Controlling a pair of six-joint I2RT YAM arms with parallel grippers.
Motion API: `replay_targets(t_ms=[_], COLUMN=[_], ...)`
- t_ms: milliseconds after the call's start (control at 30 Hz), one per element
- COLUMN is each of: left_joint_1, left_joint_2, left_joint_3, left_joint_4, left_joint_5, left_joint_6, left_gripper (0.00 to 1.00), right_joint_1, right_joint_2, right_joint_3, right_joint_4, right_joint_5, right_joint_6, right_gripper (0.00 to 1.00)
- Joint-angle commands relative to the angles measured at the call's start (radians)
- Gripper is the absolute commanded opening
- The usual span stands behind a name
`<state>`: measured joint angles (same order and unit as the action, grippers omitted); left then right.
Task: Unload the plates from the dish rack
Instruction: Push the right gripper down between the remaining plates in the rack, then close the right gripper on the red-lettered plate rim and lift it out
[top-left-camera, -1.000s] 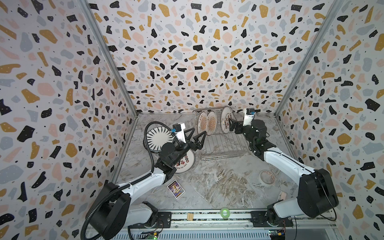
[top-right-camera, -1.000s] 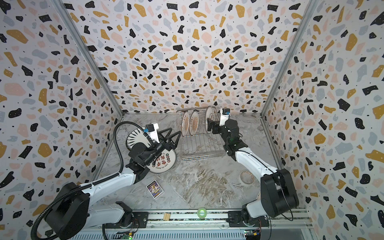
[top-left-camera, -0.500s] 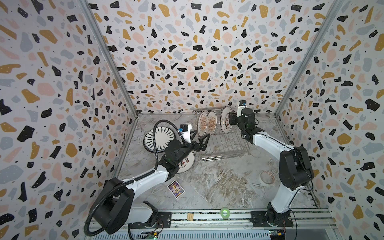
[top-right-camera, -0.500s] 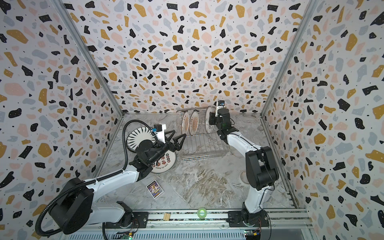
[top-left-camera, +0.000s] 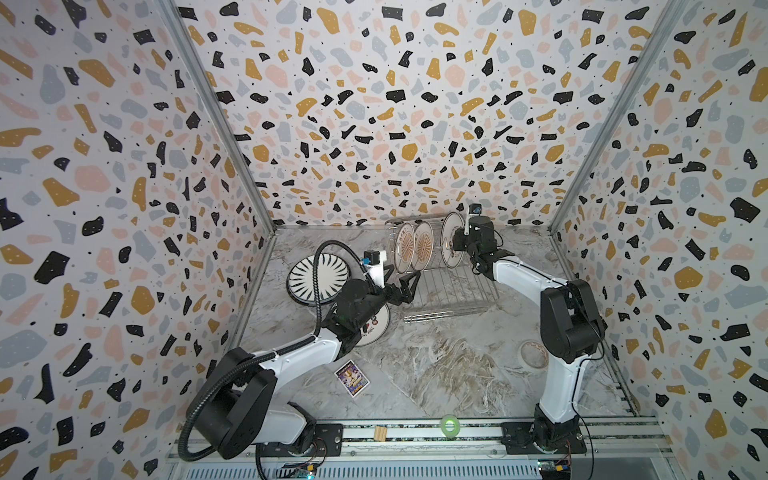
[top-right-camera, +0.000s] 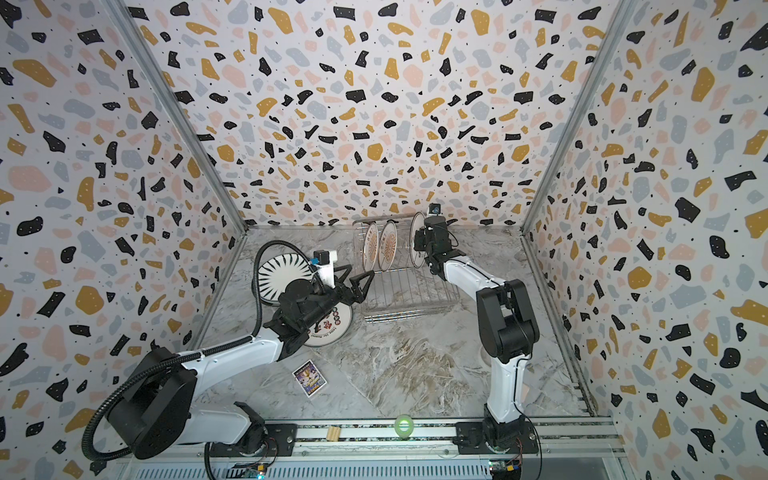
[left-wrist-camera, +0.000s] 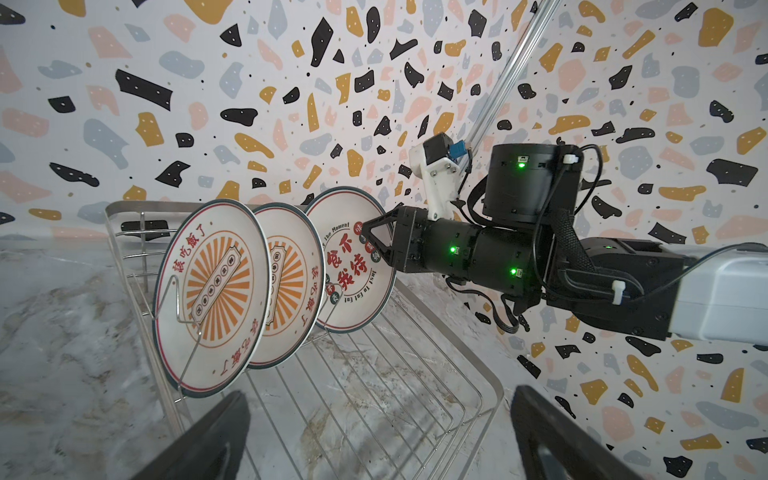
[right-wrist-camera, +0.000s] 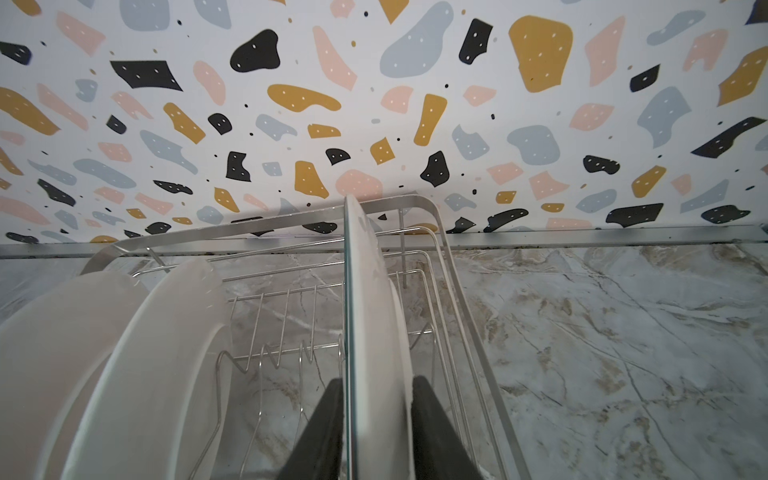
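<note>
Red-character plate (right-wrist-camera: 374, 316) stands on edge in the dish rack (right-wrist-camera: 415, 201), its rim between the two fingers of the right gripper (right-wrist-camera: 376, 384); one black finger (right-wrist-camera: 328, 415) is at the plate's face and the other at its back, and the jaws are still closing on the rim. In the left wrist view the same right gripper (left-wrist-camera: 374, 239) meets the plate (left-wrist-camera: 349, 270) at its upper edge. Two sunburst plates (left-wrist-camera: 212, 299) (left-wrist-camera: 286, 286) stand upright beside it in the rack (left-wrist-camera: 478, 399), on the far side of that plate from the right arm, each leaning on a wire prong. Rest of the rack is bare wire in both top views (top-left-camera: 453, 291). Left gripper (top-left-camera: 400, 279) hovers just short of the rack's near corner, jaws spread wide, holding nothing; its fingertips point at the sunburst plates. Behind the left gripper, under its wrist, a second red-printed plate (top-left-camera: 376, 328) lies flat on the marble table (top-left-camera: 436, 365). A black-striped plate (top-left-camera: 318, 276) lies flat beside that wrist. Further back along the left arm sits a purple card (top-left-camera: 352, 378). A clear tape roll (top-left-camera: 533, 353) lies by the right arm's elbow, and a green tape roll (top-left-camera: 449, 424) on the front rail.
</note>
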<state>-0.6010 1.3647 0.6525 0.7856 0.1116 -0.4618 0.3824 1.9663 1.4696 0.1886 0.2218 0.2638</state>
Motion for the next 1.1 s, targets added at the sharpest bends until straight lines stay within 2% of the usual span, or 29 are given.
replay_targets(t_ms=[0,67,333,733,1067], left_joint_1=[-0.005,-0.005,-0.005,-0.005,-0.005], left_joint_2=[-0.011,-0.016,-0.018,-0.045,-0.074], left_joint_3=[0.014,0.005,-0.008,-0.025,-0.05], left_joint_4=[0.045,0.051,0.067,0.055,0.057], left_joint_5=[-0.016,-0.022,-0.029,-0.056,-0.073], left_joint_6=[-0.009,-0.017,-0.044,-0.043,-0.049], left_gripper=[1.0,1.0,1.0,1.0,1.0], right_joint_1=[0.029,0.04,0.051,0.082,0.124], right_joint_2=[0.005,0.01,0.027,0.011,-0.031], right_joint_3=[0.056,0.055,0.068,0.081,0.089], right_joint_4=[-0.055,-0.057,-0.073,-0.072,-0.044], right_joint_5=[0.098,0.141,0.15,0.269,0.477], right_joint_6=[-0.023,-0.027,-0.026,-0.056,-0.154], right_gripper=[0.27,0.26,0.19,0.08,0.06])
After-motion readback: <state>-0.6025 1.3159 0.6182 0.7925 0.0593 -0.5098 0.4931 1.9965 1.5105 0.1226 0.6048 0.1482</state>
